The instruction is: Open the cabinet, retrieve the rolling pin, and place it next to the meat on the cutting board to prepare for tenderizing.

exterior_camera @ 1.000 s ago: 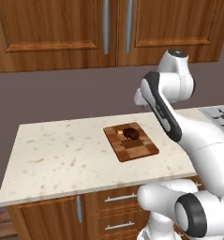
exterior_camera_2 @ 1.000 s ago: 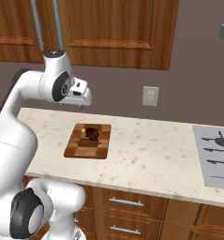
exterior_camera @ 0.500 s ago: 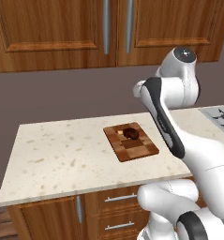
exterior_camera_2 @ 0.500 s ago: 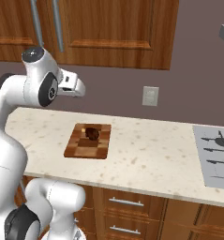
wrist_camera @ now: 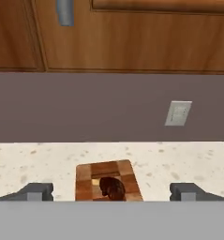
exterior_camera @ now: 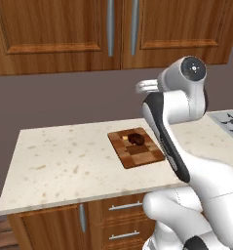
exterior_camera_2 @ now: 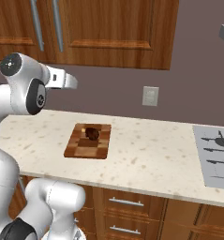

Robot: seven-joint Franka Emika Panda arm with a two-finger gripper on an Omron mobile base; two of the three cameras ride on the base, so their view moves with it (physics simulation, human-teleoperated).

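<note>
My end effector (wrist_camera: 111, 192) is wide open and holds nothing. In the hand view its two dark tips stand far apart, low in the picture, and nothing is between them.

Just past the tips lies the cutting board (wrist_camera: 108, 179) on the speckled desk (exterior_camera: 69, 161). The meat (wrist_camera: 112, 186) sits on the board, a small dark lump near the middle. A tiny yellow piece (exterior_camera: 125, 138) lies right beside it. The rest of the board is bare, so I think there is room next to the meat for the rolling pin.

Behind the desk is the grey wall with a pale outlet plate (exterior_camera_2: 150, 96). To one side of the desk I see a stove top (exterior_camera_2: 216, 154).

Highest and farthest is the cabinet (exterior_camera: 118, 34). Both doors are shut, with two long silver handles (exterior_camera: 110, 27) side by side in the middle. I cannot see the rolling pin — I guess it is inside, behind the doors.

So I think I am at the very first step — opening the cabinet. Next I need to lift my end effector up to one handle, close on it, and pull the door out toward me.
</note>
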